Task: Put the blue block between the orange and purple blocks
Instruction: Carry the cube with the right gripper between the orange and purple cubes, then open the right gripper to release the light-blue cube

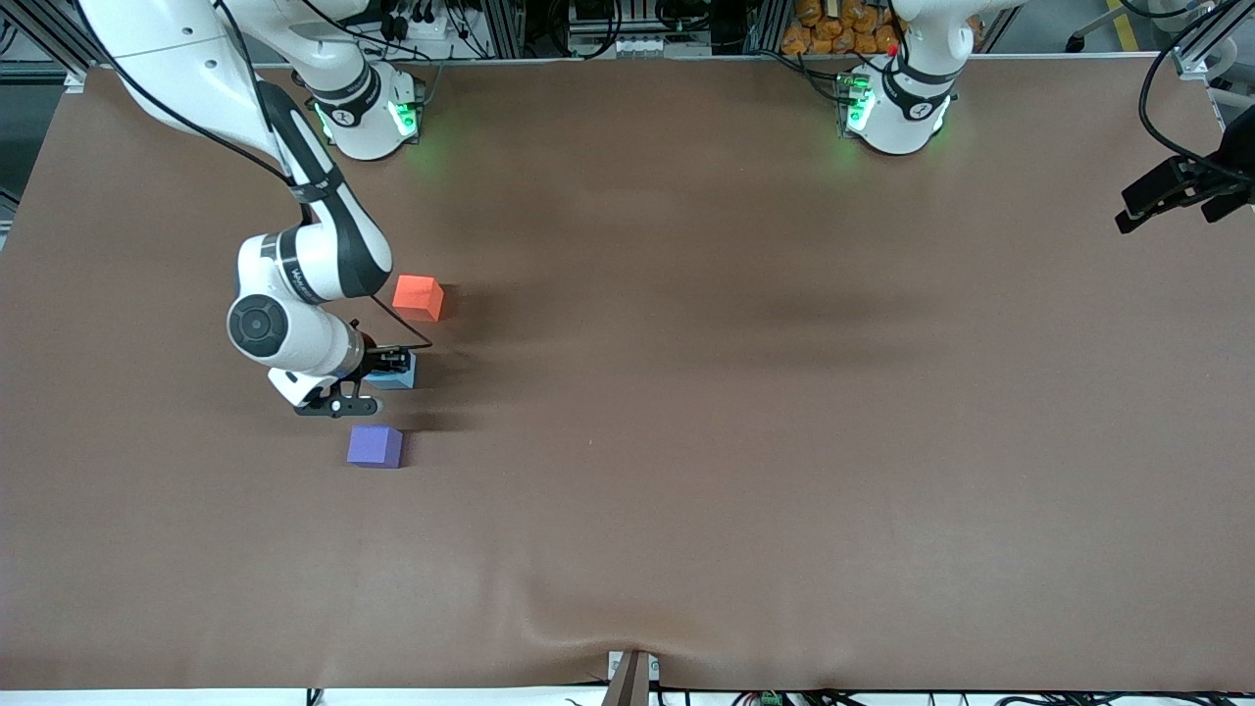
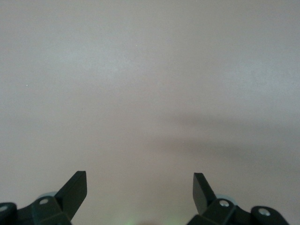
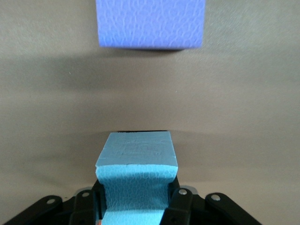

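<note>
Matt, pebbled foam blue block [image 3: 136, 161] and purple block [image 3: 150, 23]; smooth matt brown table covering [image 1: 745, 412]; glossy white plastic arm shells.

I work in a robotics lab. My two white arms are bolted at one edge of a wide surface [image 1: 745, 412] covered in a plain brown mat, their bases [image 1: 368, 118] glowing green. Along that edge stand aluminium frame rails [image 1: 510, 25] and bundles of black cables [image 1: 431, 20]. A black open gripper [image 1: 1181, 191] overhangs the surface at my left arm's end.
</note>
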### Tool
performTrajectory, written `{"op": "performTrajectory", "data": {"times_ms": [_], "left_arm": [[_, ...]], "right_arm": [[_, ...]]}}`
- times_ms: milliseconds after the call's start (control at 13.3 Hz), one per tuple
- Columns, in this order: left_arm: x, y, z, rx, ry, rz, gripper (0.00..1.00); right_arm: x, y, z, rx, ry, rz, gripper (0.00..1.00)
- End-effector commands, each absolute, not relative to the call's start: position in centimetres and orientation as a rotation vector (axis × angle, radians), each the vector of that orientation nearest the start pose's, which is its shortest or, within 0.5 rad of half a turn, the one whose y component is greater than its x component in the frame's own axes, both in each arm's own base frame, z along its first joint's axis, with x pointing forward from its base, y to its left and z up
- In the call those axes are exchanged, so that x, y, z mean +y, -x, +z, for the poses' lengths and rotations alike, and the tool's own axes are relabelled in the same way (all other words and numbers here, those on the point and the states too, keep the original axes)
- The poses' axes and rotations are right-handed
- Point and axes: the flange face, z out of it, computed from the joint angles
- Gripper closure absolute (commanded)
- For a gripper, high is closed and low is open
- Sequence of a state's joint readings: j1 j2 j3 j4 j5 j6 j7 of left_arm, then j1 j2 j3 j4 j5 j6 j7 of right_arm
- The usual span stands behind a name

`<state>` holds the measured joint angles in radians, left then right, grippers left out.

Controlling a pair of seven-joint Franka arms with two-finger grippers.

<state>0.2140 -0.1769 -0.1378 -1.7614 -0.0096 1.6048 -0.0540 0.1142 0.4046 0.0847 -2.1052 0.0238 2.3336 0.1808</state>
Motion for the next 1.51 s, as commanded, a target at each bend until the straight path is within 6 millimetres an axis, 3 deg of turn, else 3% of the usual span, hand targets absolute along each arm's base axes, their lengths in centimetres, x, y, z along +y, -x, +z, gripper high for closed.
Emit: {"op": "performTrajectory", "data": {"times_ms": [0,301,377,452,527,678,753,979,1205,1431], "left_arm": [[2.7,-47.5,63.5,-0.240,3.094,-0.060,0.00],[2.4,-47.0,63.5,-0.292,3.079,-0.061,0.00],[2.5,-47.0,63.7,-0.282,3.080,-0.068,0.00],[2.5,-47.0,63.8,-0.277,3.080,-0.072,0.00],[2.5,-46.9,63.8,-0.272,3.080,-0.072,0.00],[2.5,-47.0,63.6,-0.275,3.081,-0.065,0.00],[2.5,-47.1,63.6,-0.272,3.082,-0.063,0.00],[2.5,-48.2,63.7,-0.248,3.089,-0.056,0.00],[2.3,-48.5,63.8,-0.219,3.099,-0.039,0.00],[2.3,-48.6,64.6,-0.226,3.099,-0.054,0.00]], "right_arm": [[11.2,-54.2,20.6,0.035,3.100,0.263,1.00],[12.2,-54.0,19.7,0.053,3.100,0.269,1.00],[12.3,-54.2,19.8,0.059,3.100,0.270,0.79],[12.3,-54.4,20.0,0.061,3.099,0.267,0.26],[12.2,-54.7,20.2,0.048,3.099,0.262,0.00],[12.7,-56.5,23.0,0.034,3.098,0.323,0.00],[12.9,-58.1,26.0,0.032,3.095,0.395,0.00],[12.9,-61.9,37.9,0.019,3.081,0.555,0.00],[12.8,-64.1,46.6,0.007,3.085,0.380,0.00],[11.2,-65.1,56.3,0.036,3.093,0.164,0.00]]}}
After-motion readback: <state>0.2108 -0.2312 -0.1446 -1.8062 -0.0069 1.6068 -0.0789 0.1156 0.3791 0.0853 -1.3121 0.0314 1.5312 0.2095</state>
